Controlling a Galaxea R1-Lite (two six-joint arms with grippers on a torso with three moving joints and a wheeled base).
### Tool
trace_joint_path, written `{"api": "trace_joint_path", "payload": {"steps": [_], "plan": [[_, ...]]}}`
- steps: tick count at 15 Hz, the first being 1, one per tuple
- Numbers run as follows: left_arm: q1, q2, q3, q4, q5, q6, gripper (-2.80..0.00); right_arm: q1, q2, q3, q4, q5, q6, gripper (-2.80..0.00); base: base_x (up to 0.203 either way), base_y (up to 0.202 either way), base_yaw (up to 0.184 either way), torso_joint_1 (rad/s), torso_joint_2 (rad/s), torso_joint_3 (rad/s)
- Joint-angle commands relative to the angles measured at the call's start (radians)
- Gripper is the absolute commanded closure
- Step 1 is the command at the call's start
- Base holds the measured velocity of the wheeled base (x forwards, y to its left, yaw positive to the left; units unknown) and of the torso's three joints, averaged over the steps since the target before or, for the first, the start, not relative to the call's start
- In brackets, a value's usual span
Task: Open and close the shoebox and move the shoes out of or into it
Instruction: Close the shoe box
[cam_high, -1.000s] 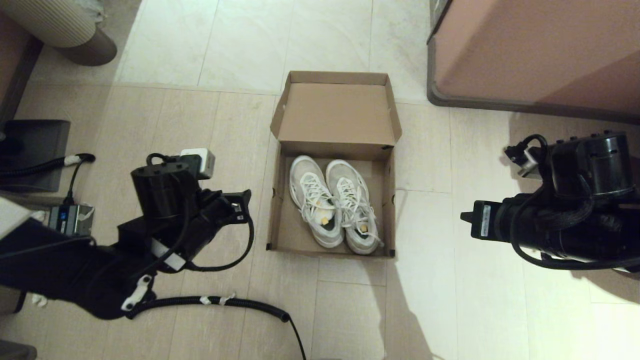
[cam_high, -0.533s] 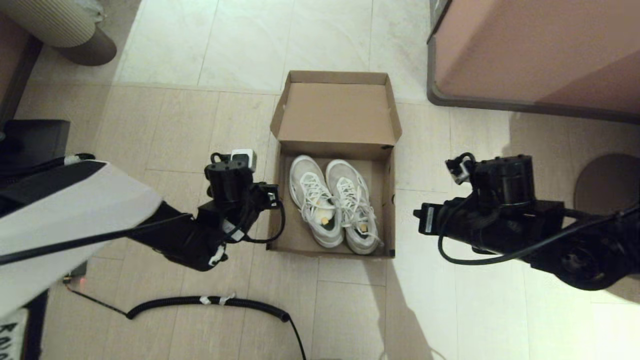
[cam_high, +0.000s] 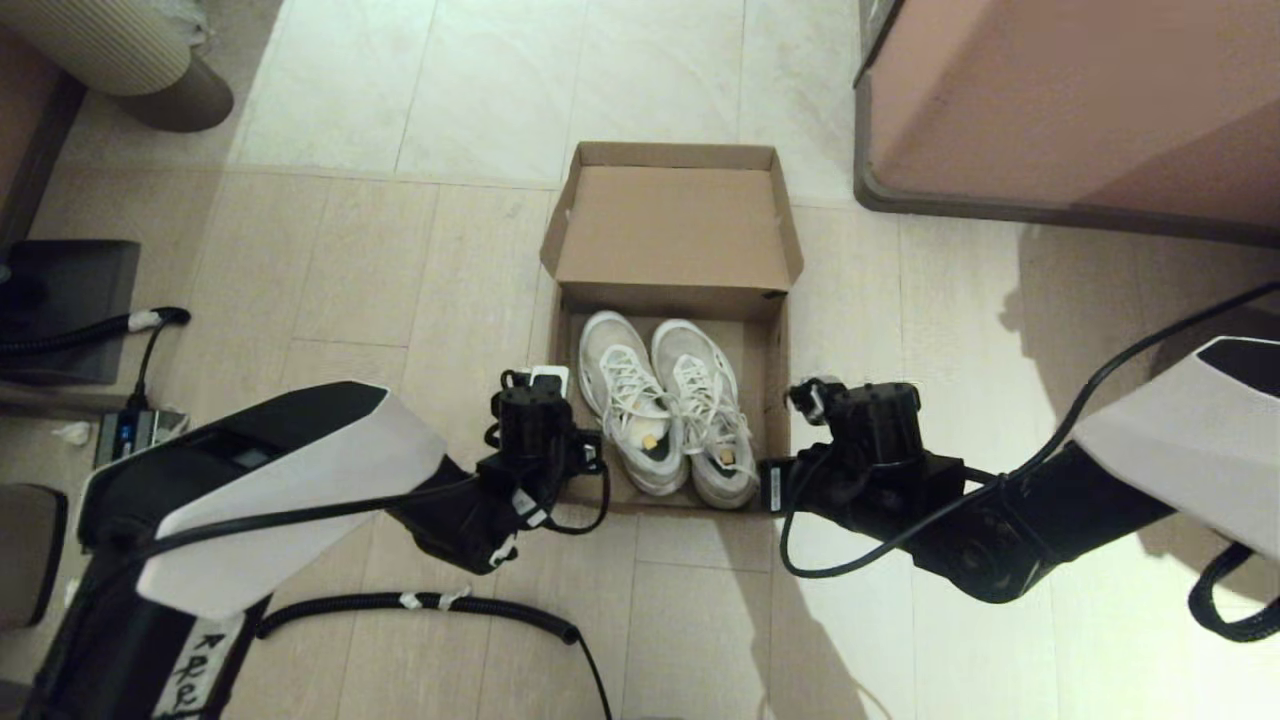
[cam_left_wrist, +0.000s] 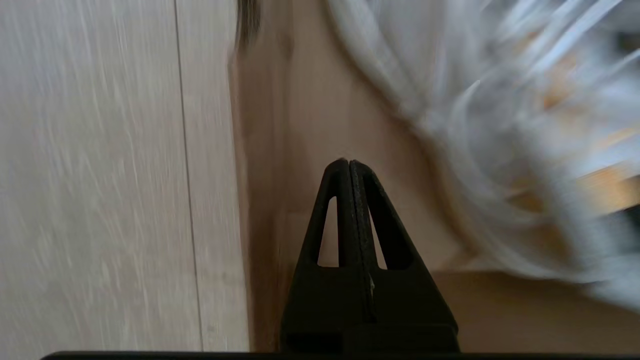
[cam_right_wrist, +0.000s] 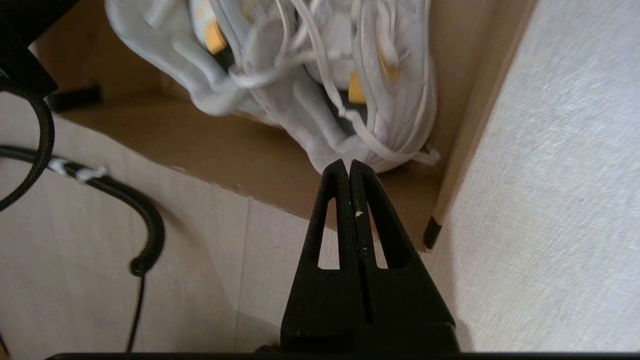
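Observation:
The brown cardboard shoebox (cam_high: 781, 350) stands open on the floor in the head view, its lid (cam_high: 675, 230) tilted back at the far side. The pair of white mesh shoes (cam_high: 665, 410) lies side by side inside, toes away from me. My left gripper (cam_left_wrist: 349, 162) is shut and empty, low at the box's near-left corner, over the box floor (cam_left_wrist: 310, 125) beside the left shoe (cam_left_wrist: 475, 125). My right gripper (cam_right_wrist: 348, 164) is shut and empty at the near-right corner, its tip just short of the right shoe's heel (cam_right_wrist: 350, 145), above the front wall (cam_right_wrist: 240, 155).
A large pinkish-brown cabinet (cam_high: 1080, 100) fills the far right. A black corrugated cable (cam_high: 450, 603) lies on the floor in front of the box. A dark case (cam_high: 60, 300) and a power strip (cam_high: 135, 430) sit at the left, a beige ribbed object (cam_high: 110, 50) far left.
Both arms have swung in from the sides and down to the box's near corners. Both grippers stay shut. The box and shoes have not moved.

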Motion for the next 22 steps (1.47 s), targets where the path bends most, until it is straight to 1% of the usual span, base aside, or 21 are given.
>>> {"api": "trace_joint_path", "payload": {"steps": [1,4,5,9,10,12,15,17,19,22], "plan": [[-0.008,0.057,-0.004,-0.007,0.003,0.000,0.00,-0.006,0.069,-0.028,0.004,-0.002,-0.001,0.00,0.000,0.000,0.000,0.000,0.00,0.000],[-0.021,0.074,0.004,-0.007,0.003,-0.001,0.00,-0.015,0.093,-0.055,0.093,-0.004,-0.044,0.00,0.000,0.000,0.000,0.000,0.00,0.000],[-0.026,0.082,0.009,-0.007,0.005,0.000,0.00,-0.017,0.096,-0.055,0.098,-0.015,-0.056,0.00,0.000,0.000,0.000,0.000,0.00,0.000],[-0.056,0.101,0.008,-0.011,0.005,0.000,0.00,-0.027,0.129,-0.055,0.102,-0.080,-0.065,0.00,0.000,0.000,0.000,0.000,0.00,0.000],[-0.056,0.104,0.008,-0.012,0.005,-0.001,0.00,-0.034,0.141,-0.055,0.105,-0.085,-0.065,0.00,0.000,0.000,0.000,0.000,0.00,0.000],[-0.058,0.107,0.008,-0.013,0.005,-0.004,0.00,-0.037,0.159,-0.063,0.105,-0.088,-0.091,0.00,0.000,0.000,0.000,0.000,0.00,0.000],[-0.056,0.116,-0.001,-0.013,0.003,-0.005,0.00,-0.037,0.193,-0.118,0.115,-0.108,-0.116,0.00,0.000,0.000,0.000,0.000,0.00,0.000],[-0.058,0.119,-0.002,-0.013,0.003,-0.005,0.00,-0.037,0.193,-0.140,0.185,-0.109,-0.127,0.00,0.000,0.000,0.000,0.000,0.00,0.000],[-0.071,0.119,0.002,-0.023,0.003,-0.005,0.00,-0.037,0.180,-0.128,0.201,-0.119,-0.128,0.00,0.000,0.000,0.000,0.000,0.00,0.000],[-0.099,0.118,0.036,-0.048,0.005,-0.006,0.00,-0.035,0.150,-0.061,0.203,-0.144,-0.129,0.00,0.000,0.000,0.000,0.000,0.00,0.000]]}}
